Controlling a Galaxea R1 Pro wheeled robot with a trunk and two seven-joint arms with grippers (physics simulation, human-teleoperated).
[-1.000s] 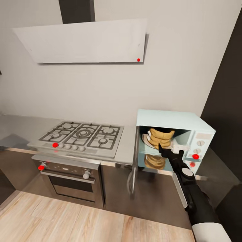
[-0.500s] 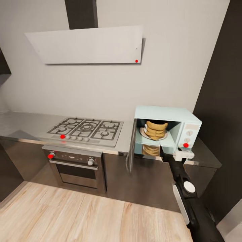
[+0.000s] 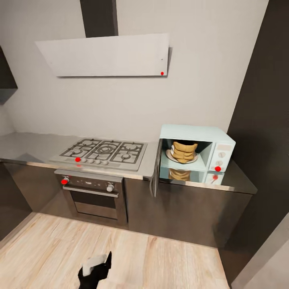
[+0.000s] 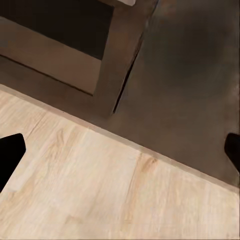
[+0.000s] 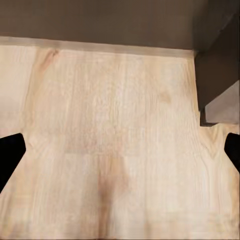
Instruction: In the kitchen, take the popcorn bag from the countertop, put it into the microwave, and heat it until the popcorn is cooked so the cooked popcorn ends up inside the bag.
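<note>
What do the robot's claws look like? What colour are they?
The left claw looks black with a whitish part on it, seen at the bottom of the head view. In both wrist views the fingertips are plain black and pointy.

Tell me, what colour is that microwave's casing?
Pale mint-blue; the microwave shows best in the head view, door open.
</note>
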